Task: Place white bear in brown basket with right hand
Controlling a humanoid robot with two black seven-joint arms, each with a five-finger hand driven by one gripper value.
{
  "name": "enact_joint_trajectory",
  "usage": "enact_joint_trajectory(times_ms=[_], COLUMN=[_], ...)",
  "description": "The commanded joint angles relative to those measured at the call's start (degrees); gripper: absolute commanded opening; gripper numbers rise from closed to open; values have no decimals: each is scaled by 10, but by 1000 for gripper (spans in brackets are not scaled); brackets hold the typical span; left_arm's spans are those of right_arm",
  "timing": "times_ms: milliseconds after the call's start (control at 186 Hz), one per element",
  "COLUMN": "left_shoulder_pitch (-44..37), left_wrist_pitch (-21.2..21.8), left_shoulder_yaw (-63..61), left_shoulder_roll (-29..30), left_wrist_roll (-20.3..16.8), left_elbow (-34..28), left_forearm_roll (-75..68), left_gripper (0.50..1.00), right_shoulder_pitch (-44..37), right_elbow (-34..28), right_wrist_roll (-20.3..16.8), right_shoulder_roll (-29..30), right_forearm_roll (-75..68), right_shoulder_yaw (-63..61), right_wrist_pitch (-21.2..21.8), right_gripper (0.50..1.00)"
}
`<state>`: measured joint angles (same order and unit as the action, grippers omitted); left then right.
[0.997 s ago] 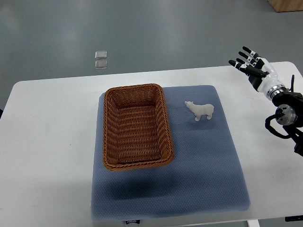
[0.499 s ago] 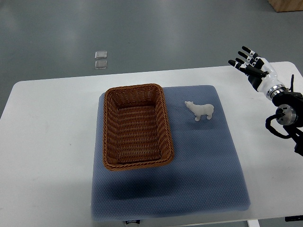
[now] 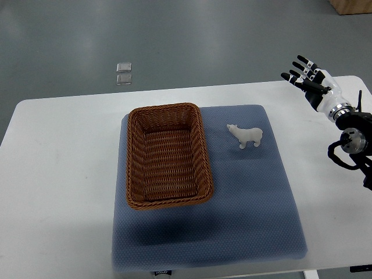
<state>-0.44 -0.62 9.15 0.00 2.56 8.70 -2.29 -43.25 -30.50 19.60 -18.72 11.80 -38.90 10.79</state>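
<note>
white bear on the mat, right hand spread at the tabletop's far right corner

the white bear (image 3: 246, 136) stands upright on its legs on the blue-grey mat (image 3: 250, 215), just to the right of the brown basket (image 3: 167, 156) and apart from it, its head turned toward the basket's long side. the basket is a rectangular woven one, sitting on the left part of the same mat with its opening up and nothing visible inside. the mat lies on the white tabletop (image 3: 58, 174), which has rounded corners.

the right hand (image 3: 308, 81) hangs over the far right corner of the tabletop, well apart from the bear. its dark fingers (image 3: 297, 70) are spread and straight, pointing up and to the left in the top view, and they hold nothing. the wrist and forearm with black cabling run down along the picture's right edge.

beyond the tabletop, on the grey floor (image 3: 203, 40), lie two small clear square pieces (image 3: 123, 73), one right behind the other.
</note>
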Motion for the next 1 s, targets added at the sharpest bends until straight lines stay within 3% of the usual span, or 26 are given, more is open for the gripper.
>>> enact_joint_trajectory(times_ms=[0,670,992], left_shoulder_pitch=[0,0,0], left_wrist_pitch=[0,0,0], left_shoulder_yaw=[0,0,0], left_shoulder_roll=[0,0,0], left_wrist_roll=[0,0,0], left_elbow=[0,0,0], left_forearm_roll=[0,0,0], left_gripper=[1000,1000,1000], right_shoulder_pitch=[0,0,-3], right_elbow=[0,-3,-58], right_wrist_roll=[0,10,64], right_shoulder_roll=[0,-1,-33], right_forearm_roll=[2,84,304], right_shoulder_yaw=[1,7,13], right_wrist_pitch=[0,30,85], right_gripper=[924,924,921])
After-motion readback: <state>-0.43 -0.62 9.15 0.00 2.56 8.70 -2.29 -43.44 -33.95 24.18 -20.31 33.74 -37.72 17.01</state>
